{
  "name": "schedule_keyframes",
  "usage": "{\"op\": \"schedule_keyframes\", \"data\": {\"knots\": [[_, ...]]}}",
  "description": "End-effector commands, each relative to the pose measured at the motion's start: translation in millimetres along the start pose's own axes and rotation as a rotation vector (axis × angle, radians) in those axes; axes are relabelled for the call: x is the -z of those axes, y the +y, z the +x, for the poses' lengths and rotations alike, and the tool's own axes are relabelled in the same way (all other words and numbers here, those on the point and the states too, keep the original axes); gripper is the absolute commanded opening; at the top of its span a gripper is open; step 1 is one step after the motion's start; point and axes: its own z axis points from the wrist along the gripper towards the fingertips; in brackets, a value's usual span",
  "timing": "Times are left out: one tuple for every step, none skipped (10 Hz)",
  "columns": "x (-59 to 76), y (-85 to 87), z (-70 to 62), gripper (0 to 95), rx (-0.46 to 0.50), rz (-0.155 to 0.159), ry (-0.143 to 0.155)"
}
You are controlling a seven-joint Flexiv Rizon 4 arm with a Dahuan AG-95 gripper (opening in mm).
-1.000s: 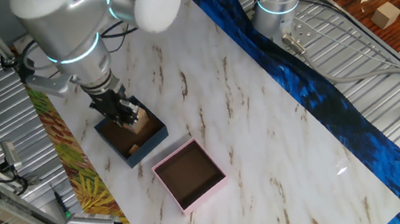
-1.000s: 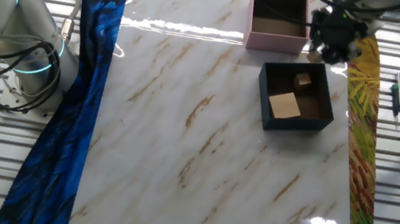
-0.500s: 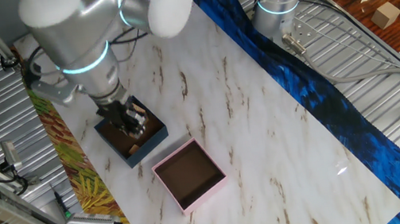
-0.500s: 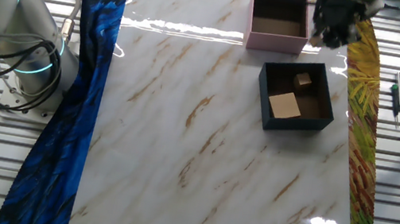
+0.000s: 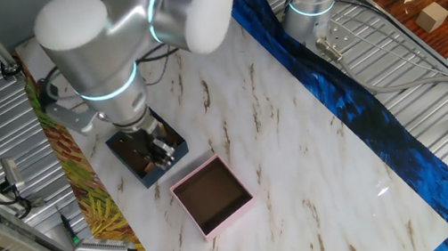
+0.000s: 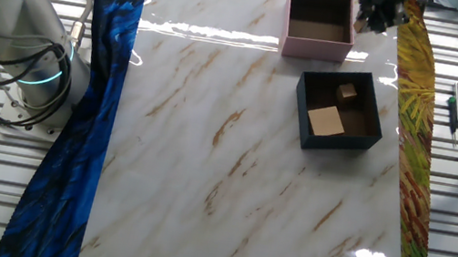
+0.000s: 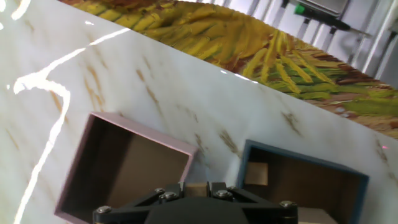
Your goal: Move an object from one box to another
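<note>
Two low-walled square boxes stand near each other on the marble table (image 6: pixel 208 144). The dark blue box (image 6: pixel 303 129), right of centre in the other fixed view, contains two wooden blocks: a larger flat pale block (image 6: pixel 326 120) and a smaller brown cube (image 6: pixel 347 93). The pink box (image 6: pixel 316 46), at upper centre, shows only its brown floor. The gripper (image 6: pixel 379 8) sits at the upper edge, just right of the pink box. In the hand view a pale block (image 7: pixel 198 188) appears between the fingers; it is clamped.
</note>
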Motion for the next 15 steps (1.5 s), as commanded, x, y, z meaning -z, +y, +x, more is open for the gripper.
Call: {"op": "schedule_keyframes", "data": {"knots": [[0.1,-0.1,-0.2,0.0,-0.009,0.002,0.003],[0.1,-0.1,-0.1,0.0,-0.01,0.001,0.002],[0.1,-0.1,-0.1,0.0,-0.011,0.007,0.004],[0.1,-0.1,-0.1,0.0,0.0,0.009,0.01],[0.1,-0.1,-0.1,0.0,0.02,0.02,0.02],[0.1,-0.1,-0.1,0.0,0.039,0.02,0.02],[0.1,-0.1,-0.1,0.0,0.056,0.019,0.021],[0.1,-0.1,-0.1,0.0,0.089,0.021,0.022],[0.1,-0.1,-0.1,0.0,0.119,0.024,0.019],[0.1,-0.1,-0.1,0.0,0.151,0.028,0.015],[0.1,-0.1,-0.1,0.0,0.17,0.029,0.008],[0.1,-0.1,-0.1,0.0,0.161,0.029,0.003],[0.1,-0.1,-0.1,0.0,0.146,0.03,0.001],[0.5,1.8,-0.6,0.0,0.127,0.032,0.0],[2.0,14.7,-4.9,0.0,0.119,0.03,0.0]]}}
